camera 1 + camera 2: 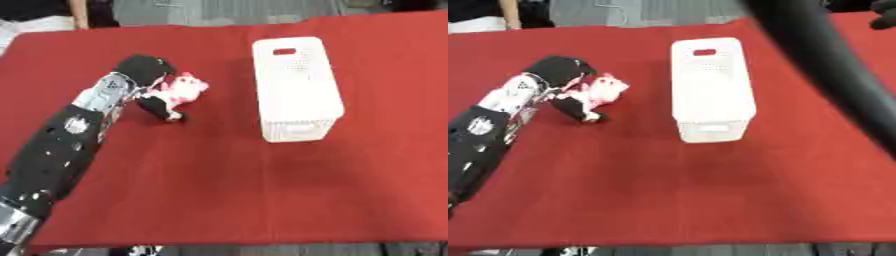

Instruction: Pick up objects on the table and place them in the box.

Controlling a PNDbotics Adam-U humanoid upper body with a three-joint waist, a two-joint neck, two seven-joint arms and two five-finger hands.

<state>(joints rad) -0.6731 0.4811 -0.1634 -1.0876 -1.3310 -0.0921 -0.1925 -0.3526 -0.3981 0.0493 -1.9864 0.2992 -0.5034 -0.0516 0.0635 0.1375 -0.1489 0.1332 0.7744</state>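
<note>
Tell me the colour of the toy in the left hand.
Pink and white toy, clearest in the left eye view, held by the left hand.

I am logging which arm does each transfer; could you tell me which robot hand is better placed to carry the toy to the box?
Left: the left robot hand is curled on the pink-and-white toy, beside the white box.

Even, fairly bright overhead light — shadows stay faint and short beside the white box [297,90]. Both views are soft and blocky; a dark arm [833,65] close to the lens smears, out of focus.
</note>
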